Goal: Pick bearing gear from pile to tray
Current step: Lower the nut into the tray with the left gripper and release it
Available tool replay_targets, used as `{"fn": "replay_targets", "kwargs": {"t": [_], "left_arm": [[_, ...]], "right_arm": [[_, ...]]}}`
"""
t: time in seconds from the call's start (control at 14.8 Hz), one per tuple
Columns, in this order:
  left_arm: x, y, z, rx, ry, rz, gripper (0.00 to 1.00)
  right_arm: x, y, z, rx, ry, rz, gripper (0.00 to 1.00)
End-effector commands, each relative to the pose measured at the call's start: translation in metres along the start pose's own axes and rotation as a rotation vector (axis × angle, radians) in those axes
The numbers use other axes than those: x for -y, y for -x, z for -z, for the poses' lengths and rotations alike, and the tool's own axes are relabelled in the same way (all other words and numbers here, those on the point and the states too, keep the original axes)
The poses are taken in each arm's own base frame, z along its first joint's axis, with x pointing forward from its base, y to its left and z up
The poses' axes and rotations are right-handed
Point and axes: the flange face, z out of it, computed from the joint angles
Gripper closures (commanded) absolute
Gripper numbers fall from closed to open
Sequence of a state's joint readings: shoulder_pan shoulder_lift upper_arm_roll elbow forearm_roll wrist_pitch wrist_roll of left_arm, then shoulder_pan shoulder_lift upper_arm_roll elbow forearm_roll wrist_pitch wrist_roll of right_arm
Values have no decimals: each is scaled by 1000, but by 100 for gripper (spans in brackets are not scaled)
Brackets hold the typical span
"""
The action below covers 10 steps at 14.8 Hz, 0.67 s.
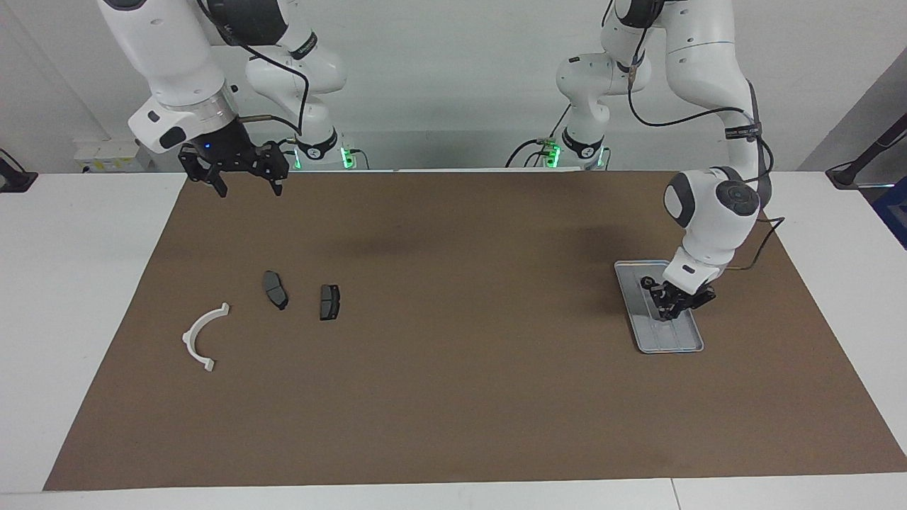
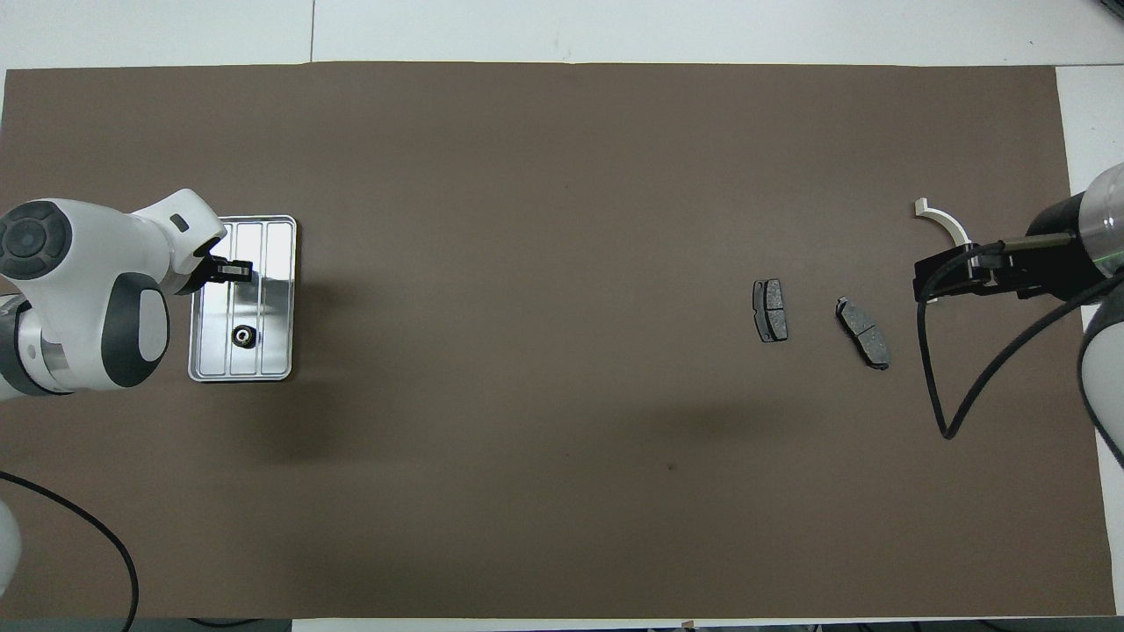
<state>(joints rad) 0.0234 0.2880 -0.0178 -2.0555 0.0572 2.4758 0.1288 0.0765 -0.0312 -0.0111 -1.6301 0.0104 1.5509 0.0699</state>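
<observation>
- Left gripper (image 1: 667, 309) low over the tray (image 1: 691, 344), fingertips slightly apart, holding a small item.
- Bearing gear (image 2: 241, 334) lies in the tray, toward the rim nearer the robots.
- Tray sits at the left arm's end of the brown mat (image 1: 460, 397).
- Right gripper (image 1: 244, 185) waits raised above the mat's edge by its base, jaws spread.
- White arc bracket (image 1: 202, 339) and two pad plates (image 1: 275, 290) (image 1: 329, 302) lie apart; wide bare mat between them and the tray.

No legible text anywhere.
</observation>
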Motion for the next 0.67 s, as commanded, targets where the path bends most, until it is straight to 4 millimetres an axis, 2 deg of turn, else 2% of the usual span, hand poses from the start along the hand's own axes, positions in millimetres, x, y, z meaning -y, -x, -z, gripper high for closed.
{"fn": "replay_targets", "kwargs": {"t": [0.0,0.4,0.47,0.54,0.61], "left_arm": [[-6,2,-4,-17,9,-7,93],[-7,7,-10,-23,9,-6,92],[-7,7,-10,-25,9,-6,85],[-7,7,-10,-23,9,-6,57],[-7,7,-10,-25,9,-9,23]], "right_arm": [[-4,3,4,-6,-21,13,0],[-8,4,6,-12,-22,5,0],[-9,5,8,-13,-23,4,0],[-10,5,8,-13,-23,4,0],[-10,5,8,-13,-23,2,0]]}}
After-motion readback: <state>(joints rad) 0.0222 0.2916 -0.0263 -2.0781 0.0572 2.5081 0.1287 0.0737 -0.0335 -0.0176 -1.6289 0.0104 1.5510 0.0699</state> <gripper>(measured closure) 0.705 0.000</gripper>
